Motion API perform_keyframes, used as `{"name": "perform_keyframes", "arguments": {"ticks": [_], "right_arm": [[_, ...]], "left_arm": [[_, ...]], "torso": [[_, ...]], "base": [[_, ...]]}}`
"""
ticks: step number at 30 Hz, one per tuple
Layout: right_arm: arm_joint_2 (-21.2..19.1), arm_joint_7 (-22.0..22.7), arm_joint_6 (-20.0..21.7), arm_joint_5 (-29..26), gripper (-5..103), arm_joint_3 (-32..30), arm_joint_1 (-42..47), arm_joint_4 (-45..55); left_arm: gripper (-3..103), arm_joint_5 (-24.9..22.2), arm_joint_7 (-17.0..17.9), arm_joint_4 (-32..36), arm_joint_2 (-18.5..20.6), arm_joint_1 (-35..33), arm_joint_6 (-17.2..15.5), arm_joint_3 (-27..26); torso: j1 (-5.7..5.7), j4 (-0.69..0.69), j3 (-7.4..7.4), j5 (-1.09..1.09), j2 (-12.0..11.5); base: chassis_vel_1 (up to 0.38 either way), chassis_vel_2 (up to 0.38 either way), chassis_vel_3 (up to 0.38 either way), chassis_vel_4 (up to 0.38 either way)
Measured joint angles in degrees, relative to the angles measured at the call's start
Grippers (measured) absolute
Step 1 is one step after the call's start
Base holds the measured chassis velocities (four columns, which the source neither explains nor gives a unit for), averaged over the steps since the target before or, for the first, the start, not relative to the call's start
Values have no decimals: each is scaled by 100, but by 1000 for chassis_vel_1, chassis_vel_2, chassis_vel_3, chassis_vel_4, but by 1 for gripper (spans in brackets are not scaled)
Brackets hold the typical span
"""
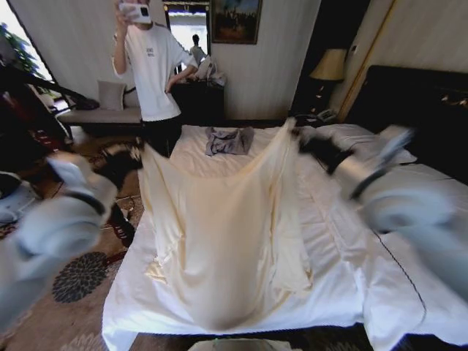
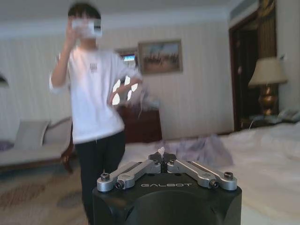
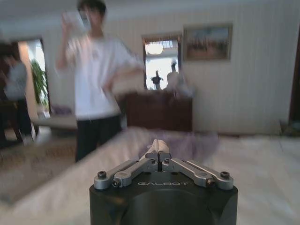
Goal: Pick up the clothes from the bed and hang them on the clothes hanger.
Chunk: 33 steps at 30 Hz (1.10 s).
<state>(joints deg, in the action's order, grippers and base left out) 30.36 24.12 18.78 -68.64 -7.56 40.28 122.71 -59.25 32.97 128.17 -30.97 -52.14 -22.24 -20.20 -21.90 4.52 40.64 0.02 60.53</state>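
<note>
The clothes (image 1: pixel 227 227), a large cream shirt, hang spread wide above the bed (image 1: pixel 344 248), with the lower hem resting on the white sheet. My left gripper (image 1: pixel 137 157) is shut on one top corner and my right gripper (image 1: pixel 301 139) on the other. In the left wrist view the left gripper (image 2: pixel 162 156) pinches a sliver of cream fabric. In the right wrist view a fold of the clothes (image 3: pixel 160 143) sticks up from the shut right gripper (image 3: pixel 159 154). The clothes hanger is out of view.
A small grey-blue garment (image 1: pixel 228 139) lies at the bed's far end. A person (image 1: pixel 155 69) stands to the left of it. The black headboard (image 1: pixel 417 102) and a lamp (image 1: pixel 329 66) are to the right. A bench (image 1: pixel 102 113) and patterned rug (image 1: pixel 80 278) are to the left.
</note>
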Motion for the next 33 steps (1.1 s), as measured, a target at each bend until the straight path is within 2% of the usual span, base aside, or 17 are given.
{"name": "perform_keyframes", "arguments": {"ticks": [1, 2, 4, 6, 7, 11, 13, 16, 17, 23, 24, 27, 28, 30, 33], "right_arm": [[214, -123, -80, 260, 0, 224, 6, -314], [214, -123, -80, 260, 0, 224, 6, -314], [557, -187, -145, 463, 0, 572, -55, -710], [923, -282, -210, 771, 0, 879, -119, -1179], [923, -282, -210, 771, 0, 879, -119, -1179], [1327, -462, -363, 1215, 0, 1127, -114, -1882], [1384, -488, -398, 1281, 0, 1153, -108, -1989], [1719, -585, -519, 1499, 0, 1287, -189, -2486], [1719, -585, -519, 1499, 0, 1287, -189, -2486], [2399, -639, -664, 1684, 0, 1747, -929, -3631], [2399, -639, -664, 1684, 0, 1747, -929, -3631], [2842, -719, -736, 1765, 0, 1867, -1352, -4345], [2842, -719, -736, 1765, 0, 1867, -1352, -4345], [3200, -799, -805, 1886, 0, 1953, -1651, -4864], [3421, -827, -844, 1948, 0, 1987, -1825, -5145]], "left_arm": [[1, 168, -30, -186, -215, 33, 23, 227], [1, 168, -30, -186, -215, 33, 23, 227], [1, 398, -60, -517, -514, 93, 40, 541], [1, 801, -200, -995, -918, 132, 92, 893], [1, 801, -200, -995, -918, 132, 92, 893], [1, 1315, -420, -1734, -1537, 136, 248, 1160], [1, 1380, -447, -1855, -1633, 152, 284, 1187], [1, 1502, -545, -2290, -2010, 344, 428, 1315], [1, 1502, -545, -2290, -2010, 344, 428, 1315], [1, 1657, -682, -3248, -2457, 915, 633, 1510], [1, 1657, -682, -3248, -2457, 915, 633, 1510], [1, 1673, -729, -3866, -2728, 1461, 726, 1640], [1, 1673, -729, -3866, -2728, 1461, 726, 1640], [1, 1617, -763, -4349, -2959, 1931, 752, 1750], [1, 1643, -815, -4649, -3080, 2179, 776, 1792]], "torso": [[1, -2, 0, -1, 0], [1, -2, 0, -1, 0], [2, -8, -1, 1, 0], [1, -10, 0, -6, 0], [1, -10, 0, -6, 0], [1, -7, 0, -3, 0], [1, -5, 0, -3, 0], [3, -5, -1, -2, 0], [3, -5, -1, -2, 0], [2, -9, 0, -2, 0], [2, -9, 0, -2, 0], [1, -6, 0, -5, 0], [1, -6, 0, -5, 0], [0, -6, 0, -2, 0], [1, -4, 0, -4, 0]], "base": [[0, 0, 0, 0], [0, 0, 0, 0], [0, 0, 0, 0], [0, 0, 0, 0], [0, 0, 0, 0], [0, 0, 0, 0], [0, 0, 0, 0], [0, 0, 0, 0], [0, 0, 0, 0], [0, 0, 0, 0], [0, 0, 0, 0], [0, 0, 0, 0], [0, 0, 0, 0], [0, 0, 0, 0], [0, 0, 0, 0]]}}
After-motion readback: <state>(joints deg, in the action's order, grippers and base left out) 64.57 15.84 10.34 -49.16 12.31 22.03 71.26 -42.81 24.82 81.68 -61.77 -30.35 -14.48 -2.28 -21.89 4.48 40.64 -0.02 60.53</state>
